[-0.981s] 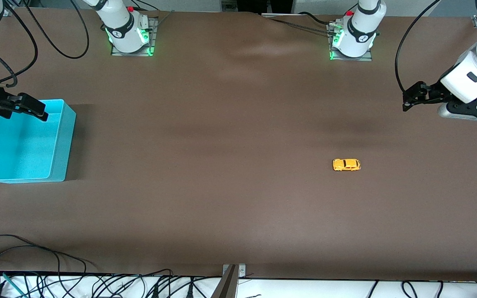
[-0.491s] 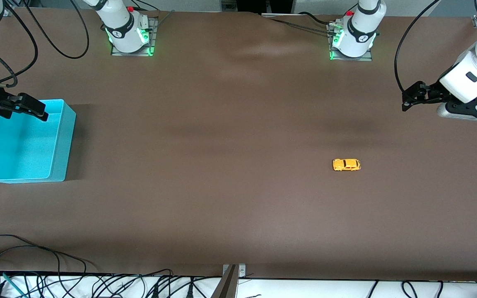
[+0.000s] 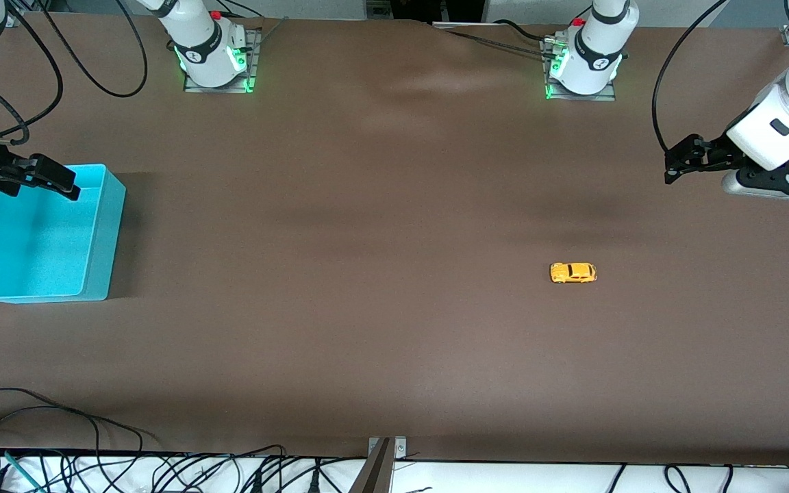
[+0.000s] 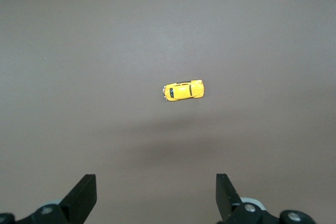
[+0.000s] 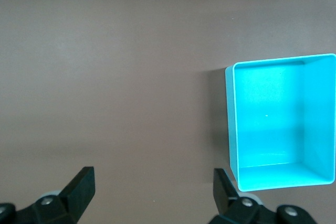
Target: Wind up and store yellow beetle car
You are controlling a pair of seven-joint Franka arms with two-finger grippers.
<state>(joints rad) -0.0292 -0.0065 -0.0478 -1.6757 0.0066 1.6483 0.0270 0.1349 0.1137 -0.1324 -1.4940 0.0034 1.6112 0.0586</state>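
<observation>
The car [image 3: 572, 272] just sits alone on the surface [image 3: 367, 308] toward the left arm's end, around 4 o'clock from center, while the left end effector [image 3: 672, 168] hangs above the surface, fingers apart, and the right end effector [image 3: 69, 186] hovers spread over the bin [image 3: 103, 233].

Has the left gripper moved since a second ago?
No: the left gripper has kept still, staying high over the table, away from the yellow beetle car.
</observation>
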